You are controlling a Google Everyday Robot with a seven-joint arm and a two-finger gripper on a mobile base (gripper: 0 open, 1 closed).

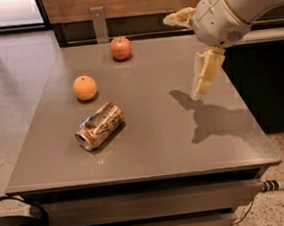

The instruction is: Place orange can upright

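Note:
The orange can (100, 125) is dented and coppery. It lies on its side on the grey table (159, 143), left of centre, with its silver top toward the front left. My gripper (182, 56) hangs above the table's right part, well to the right of the can and not touching it. It is open and empty: one cream finger (206, 73) points down and the other reaches out to the left.
A round orange fruit (85, 87) sits just behind the can. A red apple (120, 48) stands near the back edge. A dark counter runs behind and to the right of the table. A cable and plug (278, 185) lie at the table's front right.

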